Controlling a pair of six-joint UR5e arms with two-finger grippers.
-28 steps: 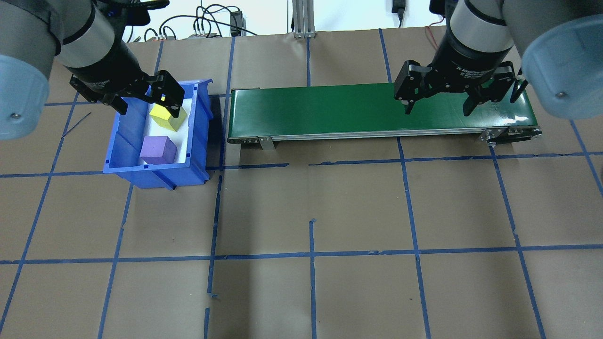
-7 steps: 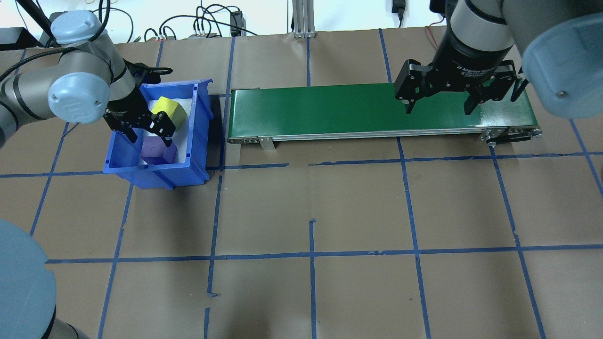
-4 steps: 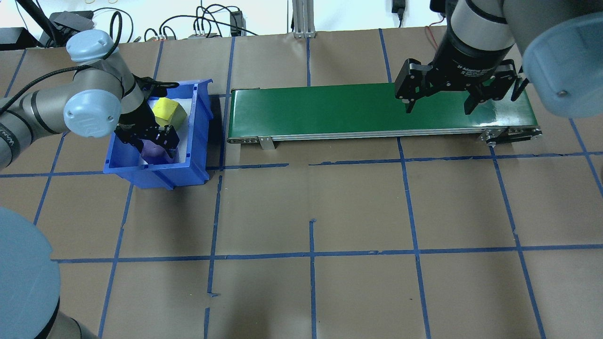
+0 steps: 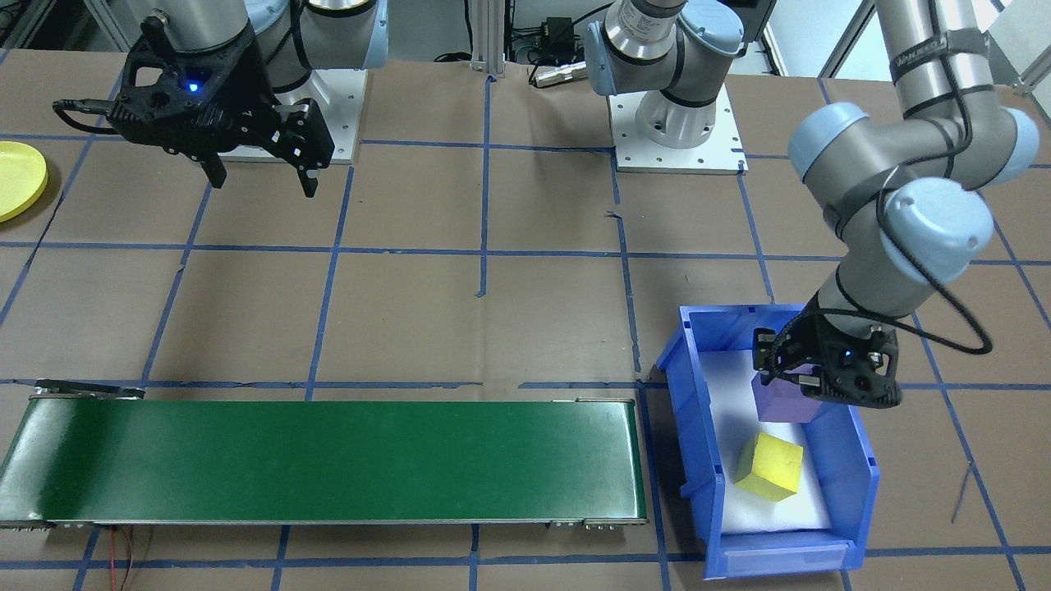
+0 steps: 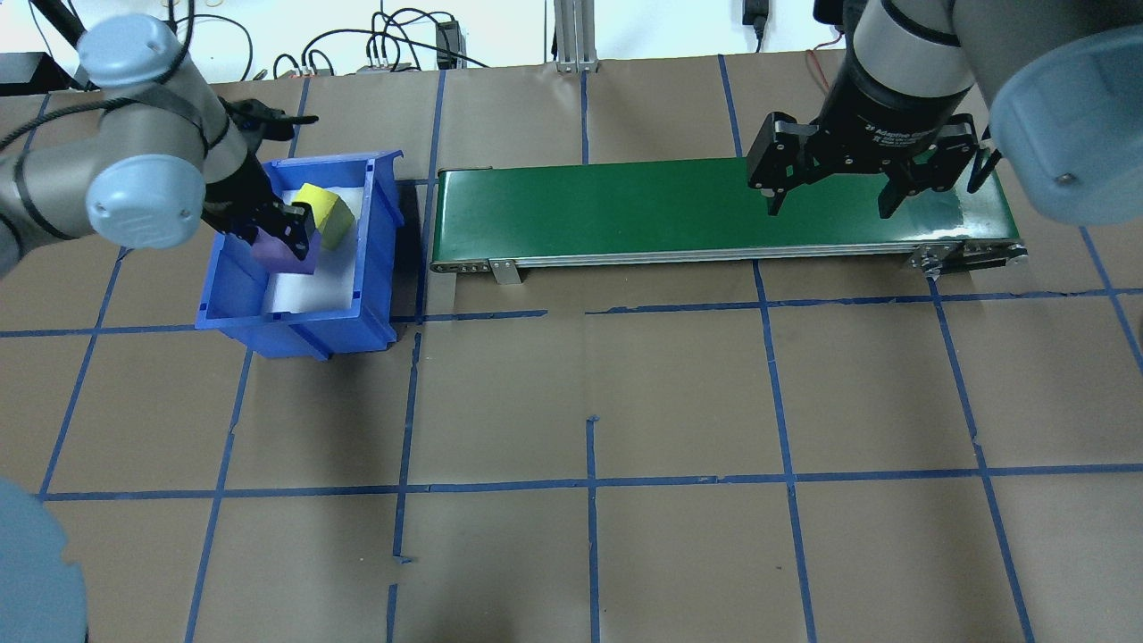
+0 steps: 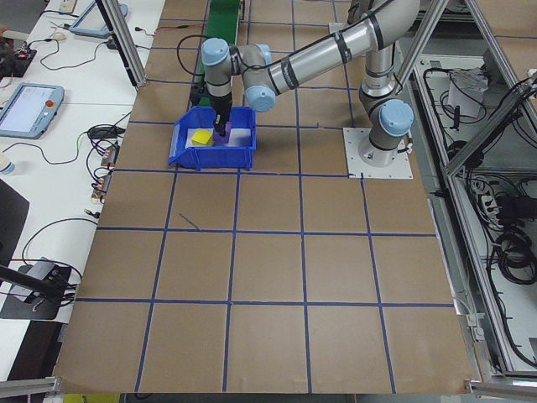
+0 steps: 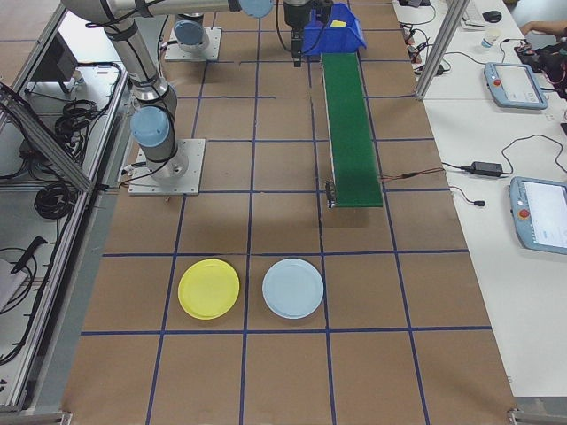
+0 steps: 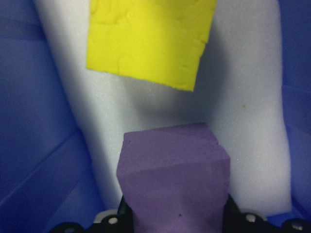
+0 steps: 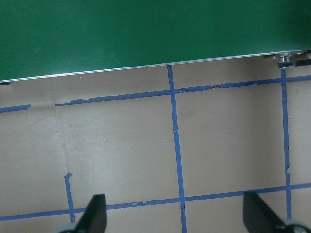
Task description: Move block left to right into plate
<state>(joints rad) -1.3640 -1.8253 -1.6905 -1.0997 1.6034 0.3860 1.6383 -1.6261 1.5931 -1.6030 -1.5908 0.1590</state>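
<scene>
We see the left gripper [image 4: 790, 379] hemmed in by the walls of the blue bin [image 4: 698, 460], its fingers clamped on the purple block [image 4: 784, 400], with the yellow block [image 4: 768, 466] just beside it. Between bin and yellow plate [image 7: 209, 289] the green conveyor [image 5: 714, 210] stretches across the table. The right gripper [image 5: 829, 201] hangs spread above the bare table beside the conveyor. A pale blue plate [image 7: 293, 288] sits just beside the yellow one.

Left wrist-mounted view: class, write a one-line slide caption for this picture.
The left claw grips a purple block above the white foam floor of the blue bin, a yellow block lying beyond.
</scene>
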